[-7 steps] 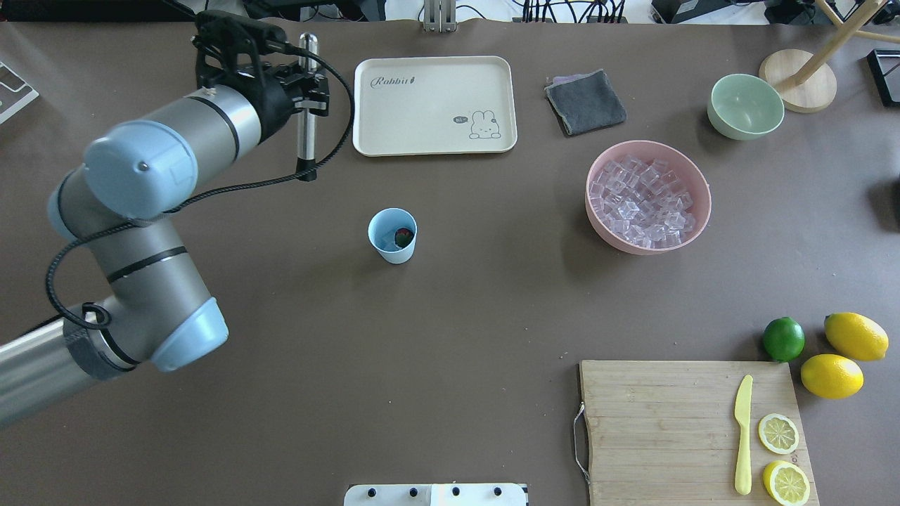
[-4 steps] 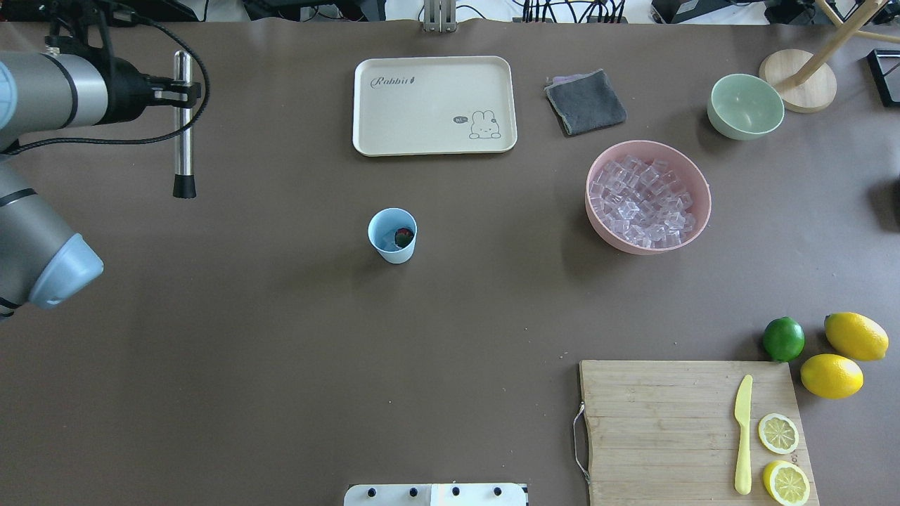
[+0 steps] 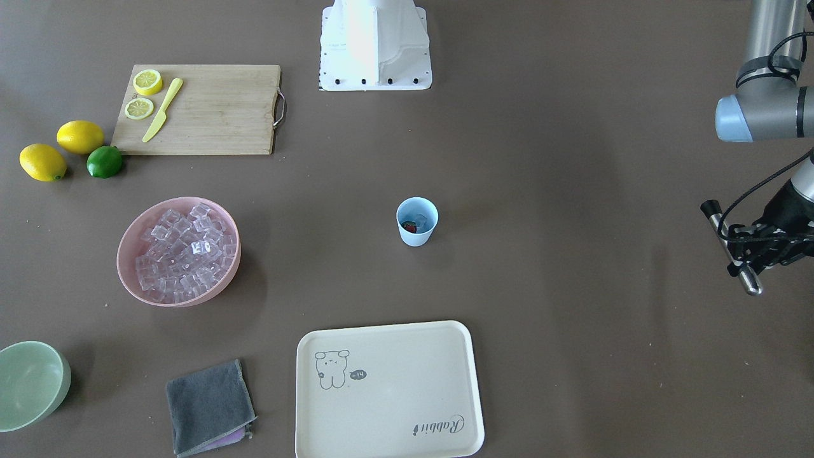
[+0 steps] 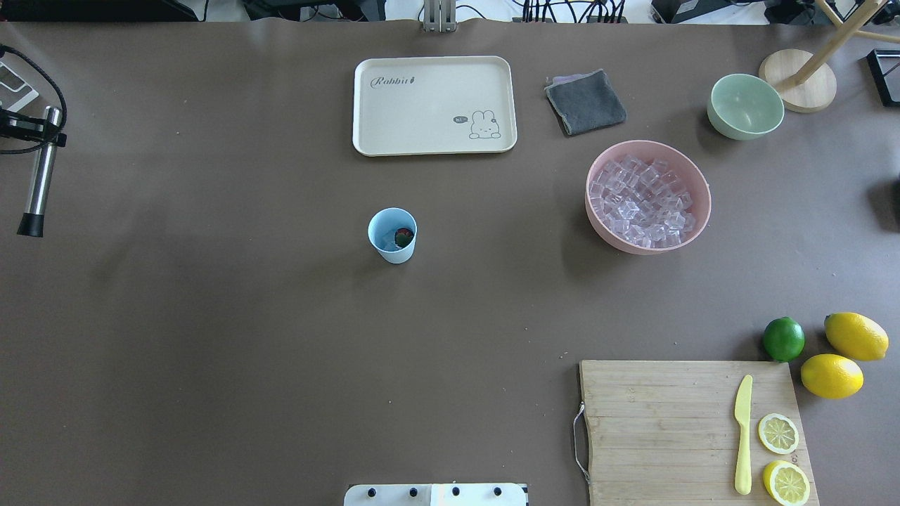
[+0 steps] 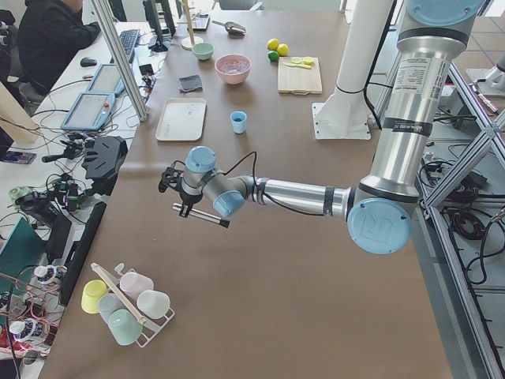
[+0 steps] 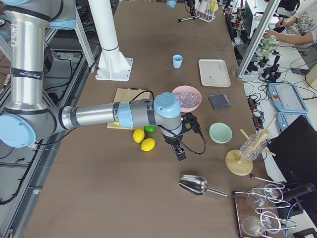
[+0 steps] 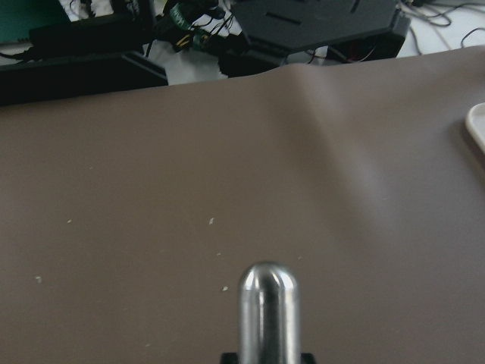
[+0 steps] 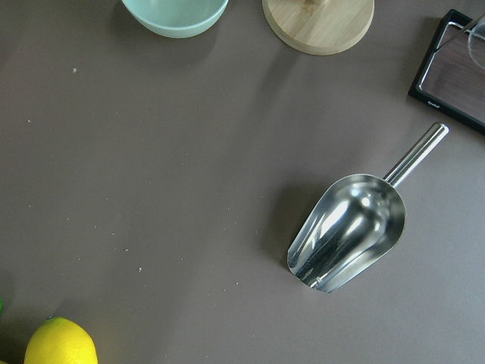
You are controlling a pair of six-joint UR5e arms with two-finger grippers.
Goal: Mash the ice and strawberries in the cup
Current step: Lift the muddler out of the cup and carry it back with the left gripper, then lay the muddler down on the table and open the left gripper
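Brown table; we see the cup (image 4: 392, 235) mid-frame and the left arm off at the overhead view's left edge.
Strawberry (image 4: 403, 237) sits inside the cup; ice (image 4: 643, 200) fills the pink bowl (image 4: 647, 248) right of centre. Left gripper (image 4: 43, 137) at the far left edge is clenched on a metal muddler (image 4: 36, 186), well apart from the cup. Right gripper (image 6: 179, 151) hangs near a scoop (image 8: 348, 231); it is empty, but we cannot tell whether it is open or closed.

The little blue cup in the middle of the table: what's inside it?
The cup holds a small red strawberry with a green top and at least one clear ice cube beside it. Whatever lies under them is hidden.
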